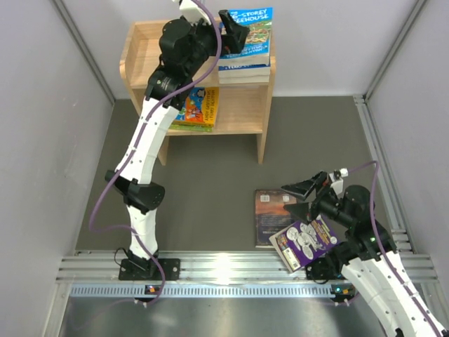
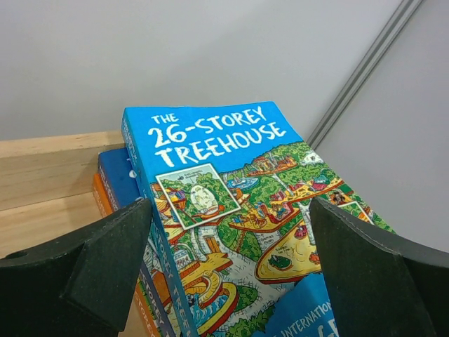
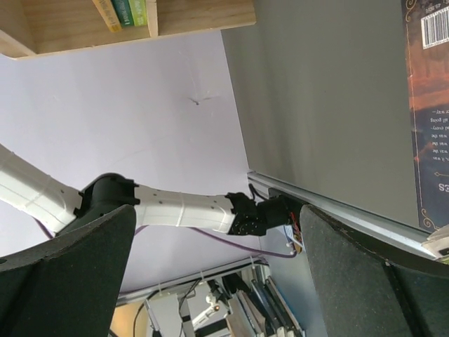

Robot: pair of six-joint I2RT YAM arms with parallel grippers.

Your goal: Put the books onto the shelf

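1. My left claw is spread wide and empty, hanging just above the blue Treehouse book. My right claw is also spread and empty, over the dark brown book. I'd guess it's lined up for the next pick.
2. bench: two books lie on it, on my right arm's side, so the task isn't done.
3. shelf: at the far edge, open front facing me. The lower tier loads from the front, the top from above.
4. Blue Treehouse book lies flat on top of a stack at the right end of the shelf top.
5. green/yellow/orange books: flat on the lower tier, towards the left.
6. Dark brown book lies flat, back cover up.
7. purple book: skewed, overlapping the brown one's corner and the metal rail. It probably has to go first.
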